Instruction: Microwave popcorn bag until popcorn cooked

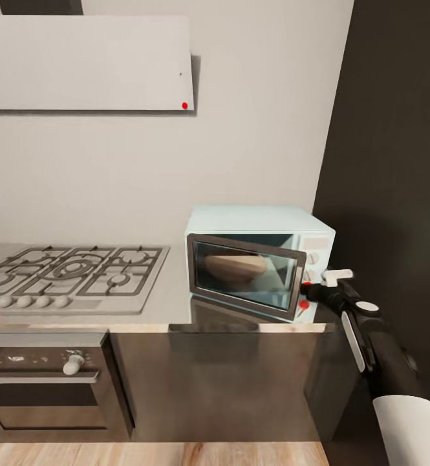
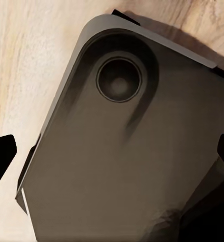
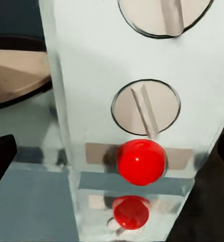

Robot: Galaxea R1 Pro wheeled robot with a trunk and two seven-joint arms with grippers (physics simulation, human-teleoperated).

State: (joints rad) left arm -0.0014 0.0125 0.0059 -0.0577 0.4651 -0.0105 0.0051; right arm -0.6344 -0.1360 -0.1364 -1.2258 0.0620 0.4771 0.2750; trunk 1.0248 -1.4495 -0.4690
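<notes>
Head view: a steel-grey tabletop (image 1: 169,304) runs along a pale kitchen wall, with a gas hob (image 1: 72,272) set toward its left end above a built-in oven (image 1: 46,382). At the tabletop's right end stands the pale blue-white microwave (image 1: 253,223), its dark glass door (image 1: 246,275) hanging slightly ajar. Behind the glass, a rounded brownish shape is most likely the turntable plate inside the cavity, though the reflections keep its outline soft.

The robot's right arm reaches in from the tabletop's front right corner, bringing the right claw (image 1: 328,285) up to the control panel at the microwave's right side. Its fingers are spread open. The right wrist view looks straight at the panel: two round knobs (image 3: 145,108) stacked above a red button (image 3: 141,162), whose reflection shows in the shiny tabletop below. The left wrist view looks down on a dark grey part of the robot's base (image 2: 127,151) over a wooden floor (image 2: 26,65); the left claw's dark fingertips (image 2: 1,154) sit at opposite edges of that picture, well apart and empty.

Judging by the gap, the door needs pulling further open first. The red button later wants a square, gentle press with one fingertip, clear of the knobs above.
</notes>
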